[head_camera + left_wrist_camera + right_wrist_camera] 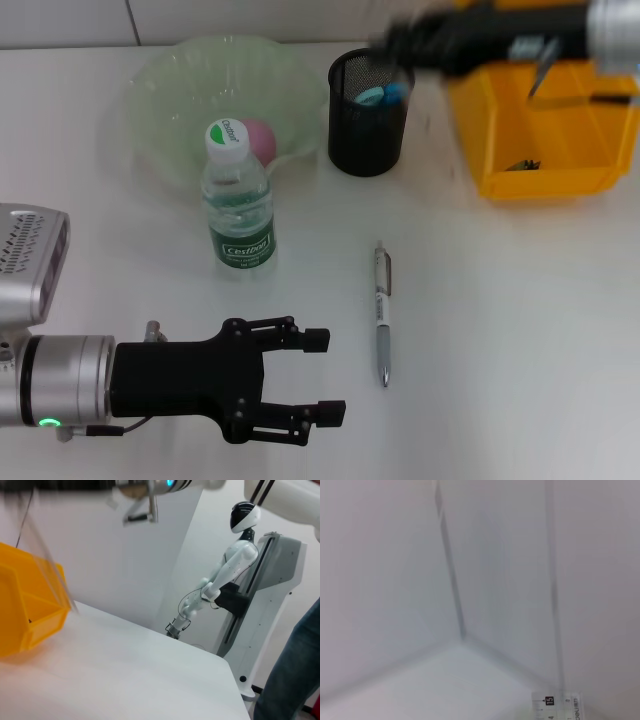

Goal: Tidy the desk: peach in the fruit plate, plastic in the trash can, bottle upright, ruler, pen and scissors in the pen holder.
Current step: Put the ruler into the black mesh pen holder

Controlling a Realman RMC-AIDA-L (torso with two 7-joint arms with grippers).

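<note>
The bottle [240, 200] stands upright in front of the green fruit plate [170, 80], and the pink peach [262, 138] lies in that plate. Blue scissors [384, 94] handles stick out of the black mesh pen holder [368, 125]. A pen [382, 312] lies flat on the table. My right gripper [395, 45] is blurred above the pen holder, shut on the clear ruler [555, 706], which shows as a tilted streak [47, 560] in the left wrist view. Open and holding nothing, my left gripper [325, 376] hovers near the table's front left.
The yellow trash can [545, 130] sits at the back right with a small dark scrap [522, 164] inside. Bare white table surrounds the pen. A white humanoid robot [235, 565] stands beyond the table's far edge.
</note>
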